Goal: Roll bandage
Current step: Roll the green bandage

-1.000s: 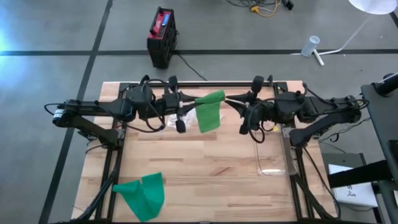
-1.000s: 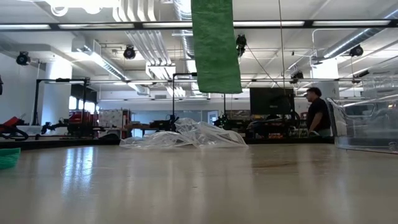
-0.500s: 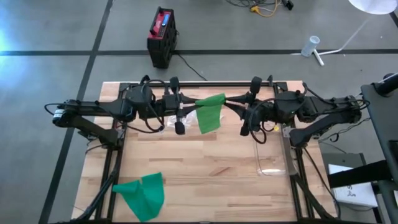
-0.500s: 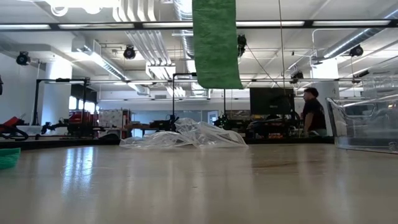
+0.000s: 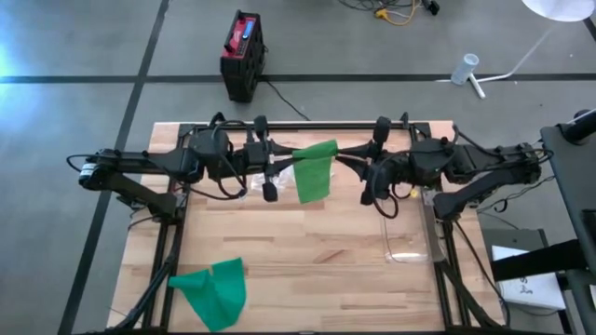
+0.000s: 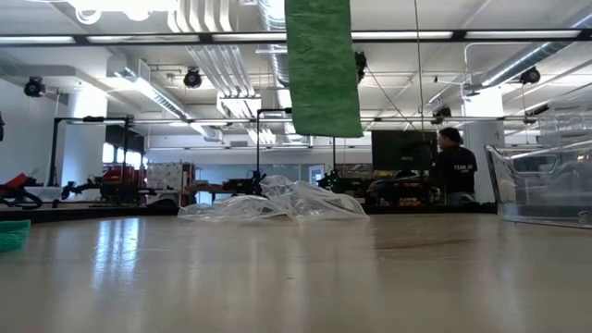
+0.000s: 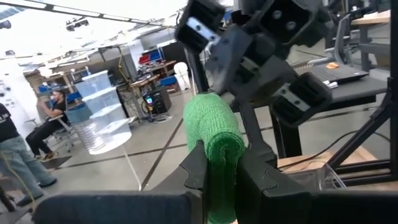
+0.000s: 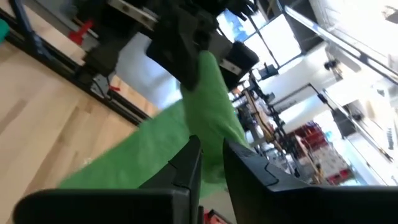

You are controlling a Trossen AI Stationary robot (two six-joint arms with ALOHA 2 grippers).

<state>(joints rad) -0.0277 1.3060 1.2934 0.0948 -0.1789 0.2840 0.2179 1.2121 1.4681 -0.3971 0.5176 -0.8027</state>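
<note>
- Above the far half of the table, the left gripper [image 7: 221, 171] is clenched on the rolled end of the green bandage [image 5: 315, 167]; in the left wrist view the roll is pinched between its two fingers [image 7: 194, 171].
- Opposite it, the right gripper [image 8: 211, 163] is part open at the edge of the same bandage, with green cloth running out between its fingers [image 8: 186, 163] toward the left arm.
- Between the two grippers the bandage is held up off the table [image 5: 307, 251], and a free tail is left hanging; in the low view that tail [image 6: 322, 65] ends well above the tabletop.
- Over the last second little has changed: the left gripper has stayed shut and both have stayed in place, and the hanging edge has shifted only slightly sideways and tilted a little.
- From this it is judged that rolling is under way but slow; most of the strip is not yet wound, since a long tail is still loose.
- Behind the hanging tail, a crumpled clear plastic wrapper [image 6: 273, 201] lies on the table, apart from the bandage.
- A second green bandage [image 5: 212, 290] lies unrolled at the near left corner, untouched.
- On the right side of the table a clear bin [image 5: 408, 244] stands; it appears to hold nothing, though its clear walls make this hard to confirm.
- Beyond the table a person [image 6: 453, 166] is seen in the room and has moved along since a second ago.
</note>
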